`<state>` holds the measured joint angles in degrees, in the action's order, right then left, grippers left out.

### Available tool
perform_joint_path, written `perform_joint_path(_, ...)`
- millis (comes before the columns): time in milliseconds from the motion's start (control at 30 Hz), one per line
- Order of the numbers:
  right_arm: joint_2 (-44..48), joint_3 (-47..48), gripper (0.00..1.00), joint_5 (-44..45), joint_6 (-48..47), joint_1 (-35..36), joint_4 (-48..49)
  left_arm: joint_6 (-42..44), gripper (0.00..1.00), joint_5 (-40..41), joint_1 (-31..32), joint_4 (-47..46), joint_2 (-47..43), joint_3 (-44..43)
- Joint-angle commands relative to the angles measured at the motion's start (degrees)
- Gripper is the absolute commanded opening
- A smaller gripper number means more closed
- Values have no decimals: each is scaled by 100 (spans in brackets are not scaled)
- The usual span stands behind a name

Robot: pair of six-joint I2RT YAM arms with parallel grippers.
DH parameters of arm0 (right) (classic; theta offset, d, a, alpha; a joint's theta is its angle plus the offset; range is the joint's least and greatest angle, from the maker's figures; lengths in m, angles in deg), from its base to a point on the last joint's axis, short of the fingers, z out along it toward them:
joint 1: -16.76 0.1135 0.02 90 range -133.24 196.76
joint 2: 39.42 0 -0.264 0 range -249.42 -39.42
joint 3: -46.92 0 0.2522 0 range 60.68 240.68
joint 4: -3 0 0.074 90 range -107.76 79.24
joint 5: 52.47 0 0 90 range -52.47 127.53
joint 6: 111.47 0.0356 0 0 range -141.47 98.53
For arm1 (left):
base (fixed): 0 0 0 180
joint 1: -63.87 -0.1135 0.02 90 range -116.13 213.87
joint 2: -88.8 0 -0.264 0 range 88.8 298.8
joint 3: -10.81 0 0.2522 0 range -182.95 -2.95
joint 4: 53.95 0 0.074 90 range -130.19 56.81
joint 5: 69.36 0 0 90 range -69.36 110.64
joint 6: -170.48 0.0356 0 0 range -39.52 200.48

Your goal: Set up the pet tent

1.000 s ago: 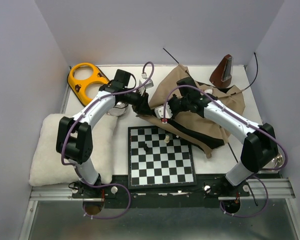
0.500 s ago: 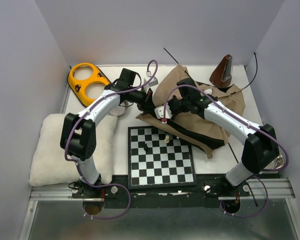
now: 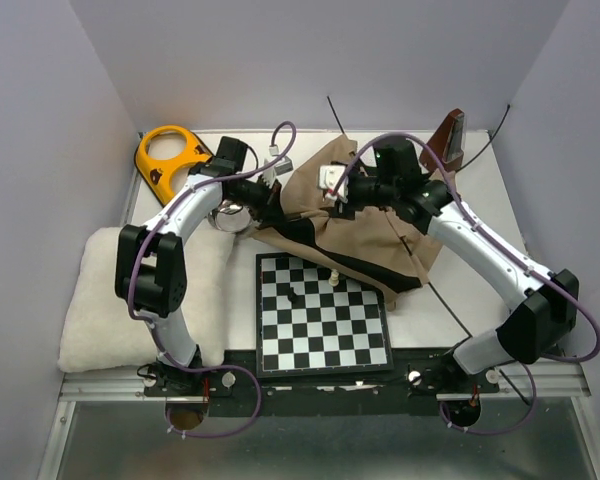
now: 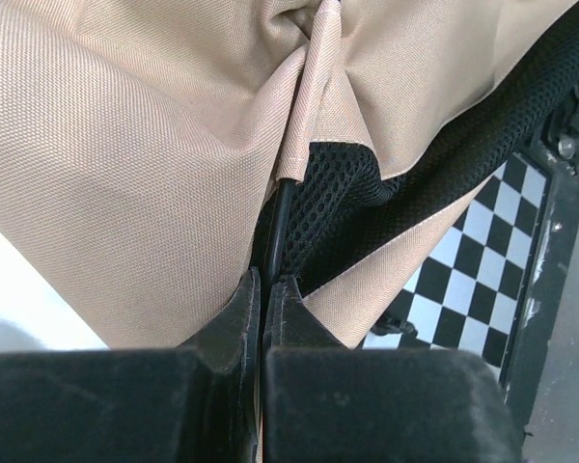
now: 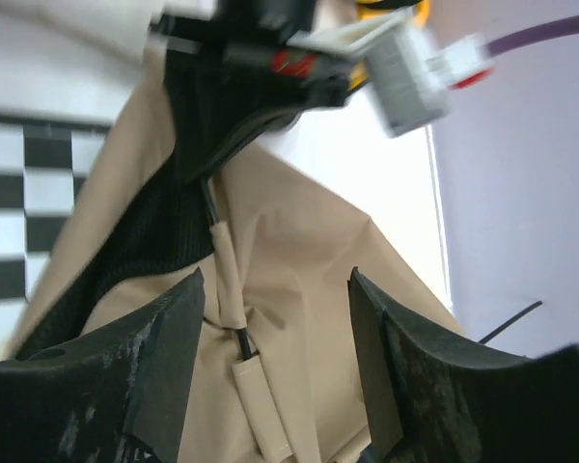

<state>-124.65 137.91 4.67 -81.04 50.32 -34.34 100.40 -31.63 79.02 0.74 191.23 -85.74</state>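
Observation:
The pet tent (image 3: 370, 225) lies crumpled at the back of the table, tan fabric with a black mesh lining, partly over the chessboard's far edge. My left gripper (image 3: 273, 200) is at the tent's left edge. In the left wrist view it (image 4: 263, 289) is shut on a thin black pole (image 4: 280, 207) where the pole leaves the tan fabric (image 4: 145, 145). My right gripper (image 3: 328, 190) hovers open just right of it, above the tent. In the right wrist view its jaws (image 5: 275, 338) stand wide apart over a fabric sleeve with a bit of pole (image 5: 241, 338) showing. Nothing is between them.
A chessboard (image 3: 322, 315) with a few pieces lies near the front centre. A fluffy white cushion (image 3: 100, 300) is at the left, with a metal bowl (image 3: 230, 215) and an orange two-hole object (image 3: 170, 158) behind it. A brown metronome (image 3: 450, 140) stands at the back right.
My left gripper shut on the pole and drew slightly left. My right gripper let go, opened and rose toward the back. The tent fabric shifted left and bunched.

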Motion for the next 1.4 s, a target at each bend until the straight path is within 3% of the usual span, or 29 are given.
perform_joint_path(0, 244, 800, 70, -107, 2920, -25, 424, 450, 0, 569, -293, 116, 4, -176)
perform_joint_path(367, 288, 2488, 87, -633, 8000, -622, 186, 2313, 0, 693, -671, 978, -13, -229)
perform_joint_path(400, 218, 2638, 88, -677, 8536, -718, 186, 2593, 3, 657, -698, 1144, -13, -264)
perform_joint_path(533, -291, 3218, 88, -1291, 10671, -1245, 178, 2833, 39, 228, -751, 1260, -275, -318)
perform_joint_path(633, -407, 3106, 92, -1670, 11965, -1571, 842, 2248, 80, 58, -594, 342, -732, -11)
perform_joint_path(733, -433, 3402, 95, -1645, 12293, -1686, 855, 1885, 93, 243, -173, -531, -1084, 183)
perform_joint_path(833, -468, 3623, 95, -1670, 12575, -1800, 933, 1498, 93, 332, 354, -1200, -1085, 166)
perform_joint_path(967, -398, 3728, 95, -1697, 12672, -1923, 1021, 1357, 92, 323, 839, -1254, -656, -316)
perform_joint_path(1133, -310, 3623, 98, -1689, 12735, -2318, 907, 697, 91, 341, 884, -1579, -224, -809)
perform_joint_path(1233, -231, 3807, 100, -1715, 12874, -2363, 1170, 523, 91, 436, 892, -1911, -223, -679)
perform_joint_path(1367, -415, 4053, 100, -1663, 12664, -2363, 935, 198, 92, 1234, 849, -2079, -40, -721)
